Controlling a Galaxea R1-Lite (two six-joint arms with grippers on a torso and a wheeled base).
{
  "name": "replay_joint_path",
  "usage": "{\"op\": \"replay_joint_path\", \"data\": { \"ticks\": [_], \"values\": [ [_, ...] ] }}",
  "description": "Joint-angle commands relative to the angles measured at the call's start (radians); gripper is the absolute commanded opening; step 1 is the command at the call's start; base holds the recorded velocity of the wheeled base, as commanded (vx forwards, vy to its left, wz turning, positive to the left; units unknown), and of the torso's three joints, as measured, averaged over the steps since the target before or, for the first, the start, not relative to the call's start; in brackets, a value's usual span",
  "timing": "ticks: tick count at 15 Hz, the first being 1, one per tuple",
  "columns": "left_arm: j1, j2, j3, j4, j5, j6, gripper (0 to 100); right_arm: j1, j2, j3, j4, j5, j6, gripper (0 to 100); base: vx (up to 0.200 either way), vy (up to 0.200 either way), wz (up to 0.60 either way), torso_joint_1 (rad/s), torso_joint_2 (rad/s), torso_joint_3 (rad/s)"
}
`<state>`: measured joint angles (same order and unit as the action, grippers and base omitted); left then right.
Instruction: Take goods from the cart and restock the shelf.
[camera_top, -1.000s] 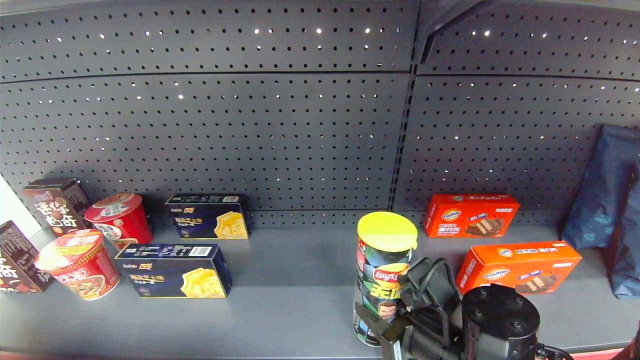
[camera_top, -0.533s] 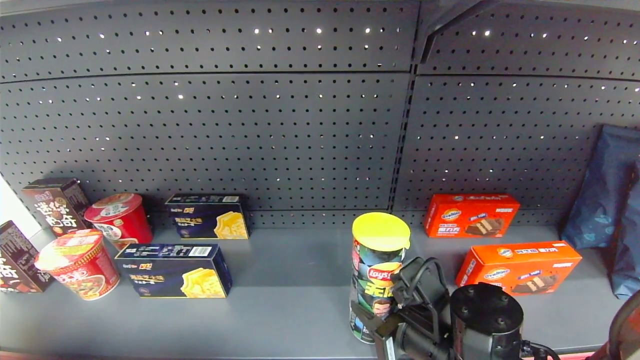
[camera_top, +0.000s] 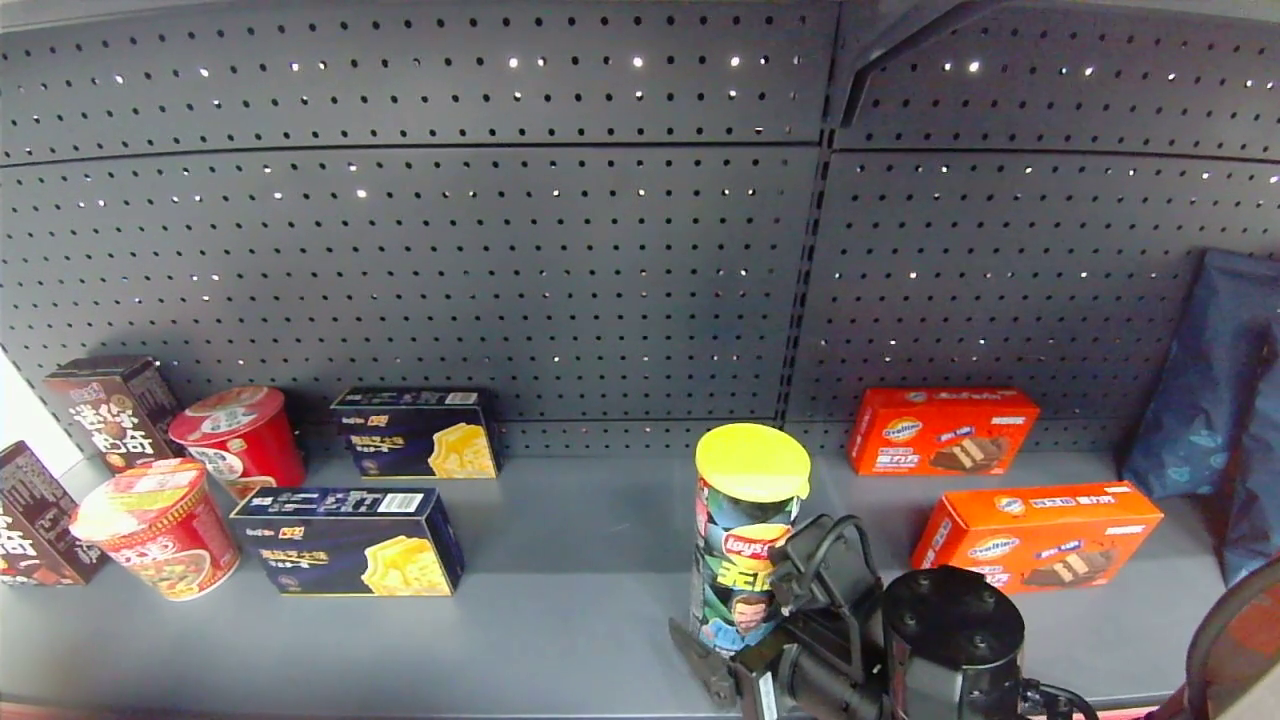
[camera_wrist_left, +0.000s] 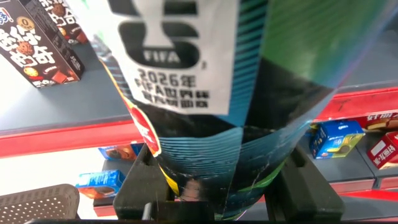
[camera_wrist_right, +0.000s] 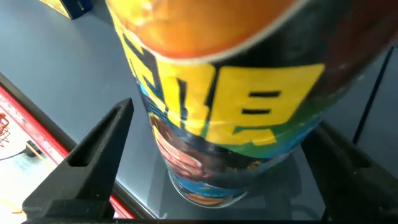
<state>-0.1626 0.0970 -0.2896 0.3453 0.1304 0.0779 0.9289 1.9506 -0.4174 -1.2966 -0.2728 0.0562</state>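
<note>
Chip can (camera_top: 748, 530), yellow lid, stands upright on the grey shelf (camera_top: 580, 610). Right gripper (camera_top: 742, 650) sits open around its lower part, the arm entering from 5 o'clock. Rear orange box (camera_top: 940, 430) lies at the can's 2 o'clock and front orange box (camera_top: 1035, 535) at 3 o'clock. Front blue box (camera_top: 350, 540) lies at 9 o'clock, rear blue box (camera_top: 418, 432) at 10 o'clock. Two red noodle cups (camera_top: 160, 525) stand beyond them.

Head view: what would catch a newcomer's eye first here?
The tall chip can, with its bright yellow lid, stands out, standing upright at mid-shelf in the open right gripper. Two orange boxes lie to its right on the grey shelf, and two red noodle cups sit at the far left. The left gripper clamps a second can of its own.
</note>
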Motion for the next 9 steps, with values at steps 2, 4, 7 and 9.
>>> {"op": "replay_joint_path", "data": {
  "ticks": [2, 4, 7, 9],
  "values": [
    [0.000, 0.000, 0.003, 0.000, -0.002, 0.000, 0, 0.004, -0.064, 0.078, -0.007, -0.028, -0.001, 100, 0.000, 0.000, 0.00, 0.000, 0.00, 0.000],
    [0.000, 0.001, 0.006, -0.002, 0.000, 0.000, 0, 0.004, -0.105, 0.124, -0.007, -0.029, -0.001, 100, 0.000, 0.000, 0.00, 0.000, 0.00, 0.000],
    [0.000, 0.001, 0.007, -0.003, 0.000, 0.000, 0, -0.013, -0.202, 0.218, -0.007, -0.029, -0.002, 100, 0.000, 0.000, 0.00, 0.000, 0.00, 0.000],
    [0.000, 0.000, 0.010, -0.003, 0.000, 0.000, 0, -0.048, -0.231, 0.258, -0.003, -0.029, -0.004, 100, 0.000, 0.000, 0.00, 0.000, 0.00, 0.000]
  ]
}}
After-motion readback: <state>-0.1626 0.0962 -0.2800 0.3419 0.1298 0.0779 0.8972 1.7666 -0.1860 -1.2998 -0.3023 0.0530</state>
